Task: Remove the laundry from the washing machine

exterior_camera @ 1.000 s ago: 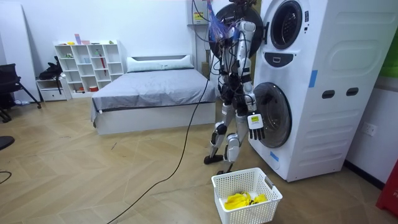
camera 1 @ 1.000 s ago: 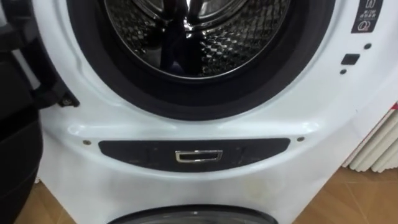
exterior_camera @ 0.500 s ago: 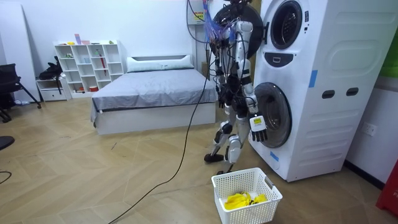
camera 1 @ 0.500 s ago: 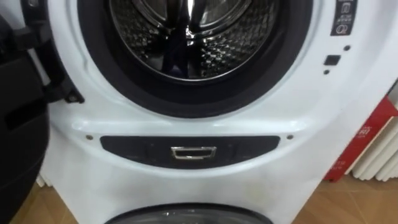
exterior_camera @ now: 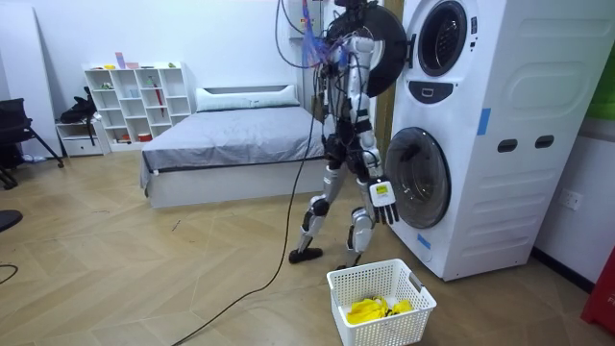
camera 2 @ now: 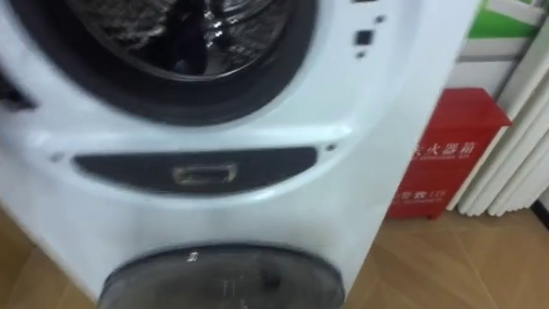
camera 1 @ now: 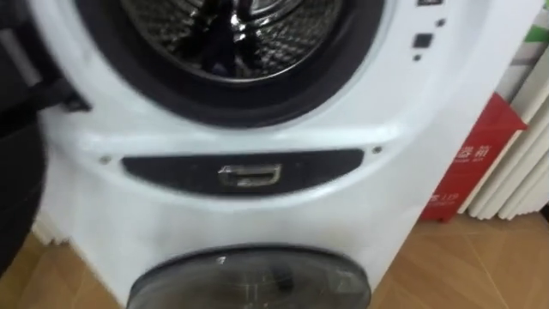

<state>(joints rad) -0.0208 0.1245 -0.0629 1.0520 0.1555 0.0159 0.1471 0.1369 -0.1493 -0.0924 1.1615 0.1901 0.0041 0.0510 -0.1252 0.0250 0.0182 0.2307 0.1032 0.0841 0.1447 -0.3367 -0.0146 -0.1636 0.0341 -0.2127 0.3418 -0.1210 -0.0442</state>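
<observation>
I stand before a white stack of two washing machines, one leg set back. The upper machine's round opening has a dark rubber rim and a shiny steel drum. A dark shape lies low in the drum; whether it is cloth I cannot tell. The upper door is swung open by my head, its dark edge at my left. My right hand hangs at hip height, open and holding nothing, in front of the lower machine's closed door. A white basket holds yellow clothes.
A dark control strip with a chrome badge runs under the opening. The lower door's glass top shows below it. A red box and white ribbed panels stand right of the machine. A bed and white shelves lie behind me.
I have stepped back and away from the machine, towards the room view's left. My eye views have dropped and swung right: the drum sits higher, and the lower door and red box have come in.
</observation>
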